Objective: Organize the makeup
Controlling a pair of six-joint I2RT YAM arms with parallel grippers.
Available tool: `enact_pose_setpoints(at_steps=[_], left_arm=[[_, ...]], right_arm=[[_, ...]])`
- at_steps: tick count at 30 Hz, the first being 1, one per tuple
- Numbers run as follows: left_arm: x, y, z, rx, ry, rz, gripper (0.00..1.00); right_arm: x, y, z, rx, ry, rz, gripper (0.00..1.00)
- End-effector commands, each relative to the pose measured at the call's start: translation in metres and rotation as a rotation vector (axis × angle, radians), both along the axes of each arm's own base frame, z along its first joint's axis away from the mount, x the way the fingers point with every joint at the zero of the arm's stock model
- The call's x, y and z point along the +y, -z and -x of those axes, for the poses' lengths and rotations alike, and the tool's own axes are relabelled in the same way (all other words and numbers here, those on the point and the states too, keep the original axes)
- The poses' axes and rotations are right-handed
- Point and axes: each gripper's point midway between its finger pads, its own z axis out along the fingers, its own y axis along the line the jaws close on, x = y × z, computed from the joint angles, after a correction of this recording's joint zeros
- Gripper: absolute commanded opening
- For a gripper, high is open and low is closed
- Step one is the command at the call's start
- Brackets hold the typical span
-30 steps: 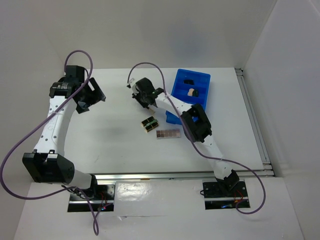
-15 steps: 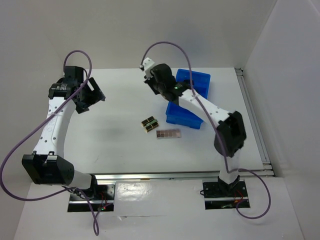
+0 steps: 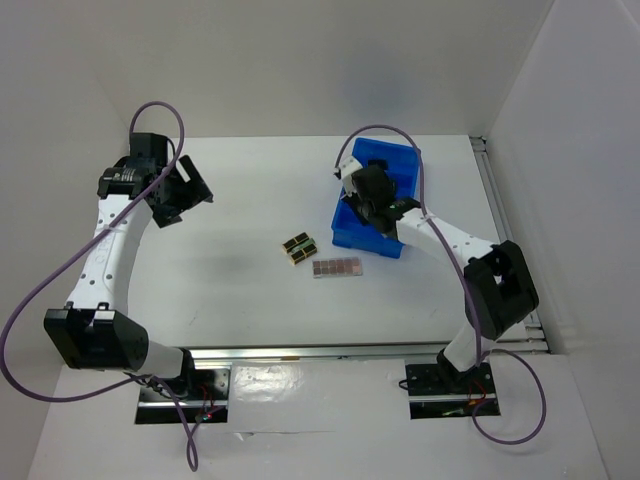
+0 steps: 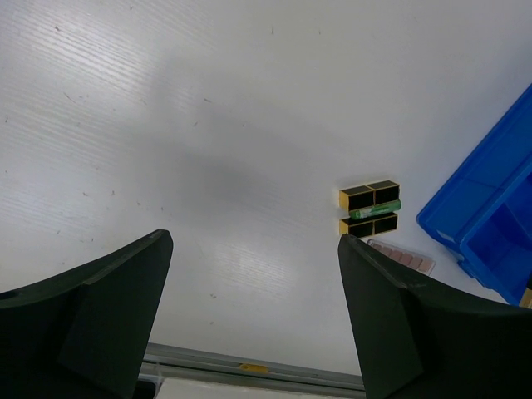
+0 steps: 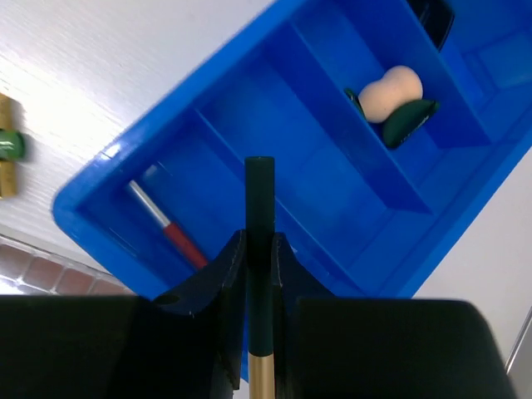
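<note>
Right jaws pinching pencil [image 5: 259, 199], left jaws apart

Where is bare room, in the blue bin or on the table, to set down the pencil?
In the blue bin, the long middle compartment is bare, bordered by the slot of the pink stick and the slot crowded with the beige sponge and green disc. On the table, the white stretch between the left arm and the lipstick tubes is free.
</note>
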Motion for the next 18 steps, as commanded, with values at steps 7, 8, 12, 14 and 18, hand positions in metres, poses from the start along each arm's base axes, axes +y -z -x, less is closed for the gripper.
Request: enact_pose_setpoints(at_steps=[7, 8, 12, 14, 18], left_arm=[[0.0, -0.01, 0.0, -0.046, 0.008, 0.006, 0.95], [-0.002, -0.014, -0.001, -0.056, 0.014, 0.013, 0.95], [-0.002, -0.014, -0.001, -0.056, 0.014, 0.013, 0.95], [-0.002, -0.014, -0.001, -0.056, 0.014, 0.013, 0.95], [-0.002, -0.014, -0.001, -0.056, 0.014, 0.013, 0.95]], right_arm=[[-0.01, 0.022, -0.01, -0.021, 0.02, 0.031, 0.0], [-0.01, 0.022, -0.01, -0.021, 0.02, 0.031, 0.0], [-0.006, 0.037, -0.009, 0.015, 0.002, 0.035, 0.0], [-0.003, 0.034, -0.01, 0.01, -0.007, 0.024, 0.02], [0.004, 0.042, -0.014, 0.031, -0.025, 0.019, 0.09]])
